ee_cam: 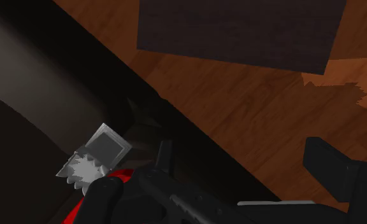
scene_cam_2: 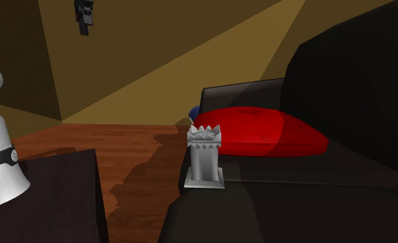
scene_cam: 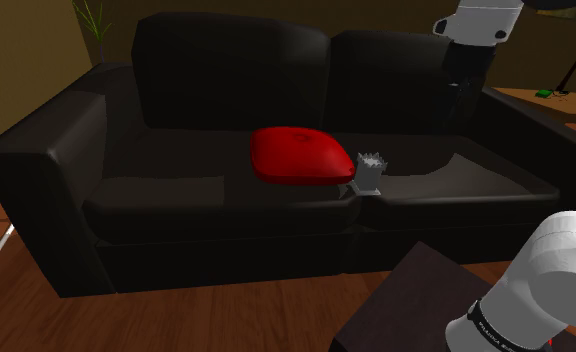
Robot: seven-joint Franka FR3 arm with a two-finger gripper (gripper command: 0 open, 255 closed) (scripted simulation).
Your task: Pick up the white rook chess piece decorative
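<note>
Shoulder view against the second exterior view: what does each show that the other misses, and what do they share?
Shoulder, not second: a plant and a side table. Second, not shoulder: the gripper clear against the tan wall, high above the rook. Shared: rook, red cushion, black sofa, wooden floor, dark stand.

A black sofa (scene_cam: 176, 80) spanned the middle of the shoulder view, with a red cushion (scene_cam: 301, 155) lying on its seat at centre. Wooden floor (scene_cam: 226, 315) ran along the bottom edge. Plant leaves (scene_cam: 94, 20) showed at upper left. A side table (scene_cam: 521, 98) bearing a small green object (scene_cam: 544, 93) stood at the right.
</note>
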